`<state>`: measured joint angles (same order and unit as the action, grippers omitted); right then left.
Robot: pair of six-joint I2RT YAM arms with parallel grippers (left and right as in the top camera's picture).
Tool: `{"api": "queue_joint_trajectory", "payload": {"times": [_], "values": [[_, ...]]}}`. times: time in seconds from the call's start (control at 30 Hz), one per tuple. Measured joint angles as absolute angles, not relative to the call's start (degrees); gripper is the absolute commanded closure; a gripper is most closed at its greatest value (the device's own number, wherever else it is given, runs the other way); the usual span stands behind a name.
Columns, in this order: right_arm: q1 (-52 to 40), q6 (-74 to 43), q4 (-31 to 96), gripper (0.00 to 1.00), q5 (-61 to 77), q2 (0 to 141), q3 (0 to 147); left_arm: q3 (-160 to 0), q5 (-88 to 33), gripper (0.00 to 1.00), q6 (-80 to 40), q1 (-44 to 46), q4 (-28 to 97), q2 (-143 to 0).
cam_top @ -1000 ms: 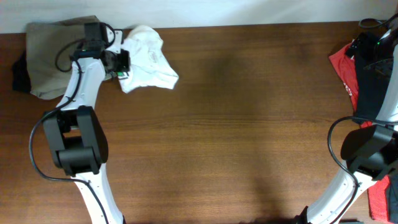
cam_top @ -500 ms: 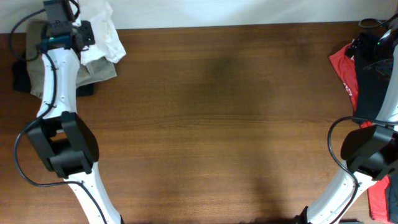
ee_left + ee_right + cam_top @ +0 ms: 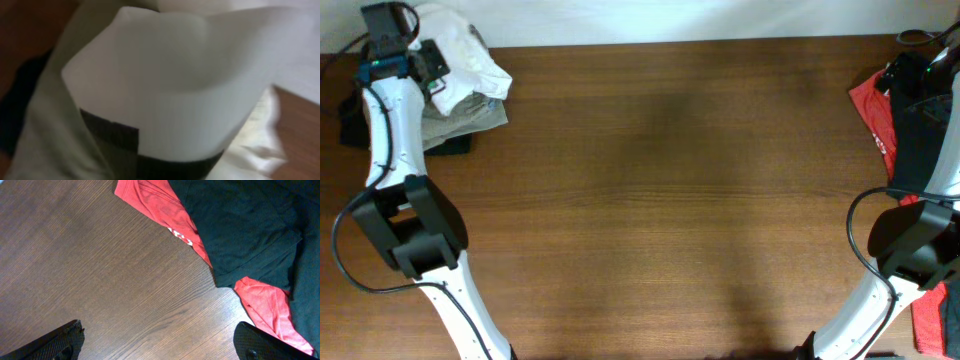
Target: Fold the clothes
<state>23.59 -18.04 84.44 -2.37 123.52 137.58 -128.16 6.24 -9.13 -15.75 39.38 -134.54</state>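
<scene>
The white T-shirt [image 3: 472, 66] hangs bunched at the far left corner, over the khaki folded garment [image 3: 475, 117]. My left gripper [image 3: 430, 63] is shut on the shirt's left side and holds it up. In the left wrist view the white fabric [image 3: 180, 85] fills the middle of the frame, with a dark band [image 3: 165, 167] along its lower edge; the fingers are hidden. My right gripper [image 3: 160, 342] is open and empty above the red and black garments at the far right, its two fingertips at the frame's lower corners.
A dark garment [image 3: 448, 146] lies under the khaki one. Red [image 3: 160, 210] and black [image 3: 240, 225] garments lie piled at the table's right edge [image 3: 880, 120]. The brown table [image 3: 670, 200] stretches between the arms.
My left gripper has carried the white T-shirt left and back, from the table beside the khaki garment to above it. The right arm has not moved.
</scene>
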Motion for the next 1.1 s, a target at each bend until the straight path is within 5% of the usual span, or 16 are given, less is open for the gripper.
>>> {"api": "queue_joint_trajectory", "payload": {"times": [0.13, 0.17, 0.23, 0.47, 0.5, 0.7, 0.73, 1.1], "values": [[23.6, -18.0, 84.4, 0.01, -2.4, 123.5, 137.6, -128.2, 9.2, 0.96, -13.3, -20.8, 40.5, -136.5], [23.6, -18.0, 84.4, 0.02, -2.4, 123.5, 137.6, -128.2, 9.6, 0.81, -14.2, -22.2, 40.8, -136.7], [23.6, -18.0, 84.4, 0.01, -2.4, 123.5, 137.6, -128.2, 9.8, 0.01, -16.0, -24.6, 42.0, -137.8], [23.6, -18.0, 84.4, 0.01, -2.4, 123.5, 137.6, -128.2, 11.0, 0.01, -16.6, -27.8, 44.5, -139.7], [23.6, -18.0, 84.4, 0.01, -2.4, 123.5, 137.6, -128.2, 11.0, 0.02, -16.6, -27.5, 44.4, -139.6], [23.6, -18.0, 84.4, 0.01, -2.4, 123.5, 137.6, -128.2, 7.1, 0.87, -16.9, -24.1, 43.2, -132.9], [23.6, -18.0, 84.4, 0.01, -2.4, 123.5, 137.6, -128.4, 6.2, 0.92, -17.1, -23.3, 43.1, -131.4], [23.6, -18.0, 84.4, 0.01, -2.4, 123.5, 137.6, -126.9, -2.7, 1.0, -17.2, -21.7, 52.0, -142.3]]}}
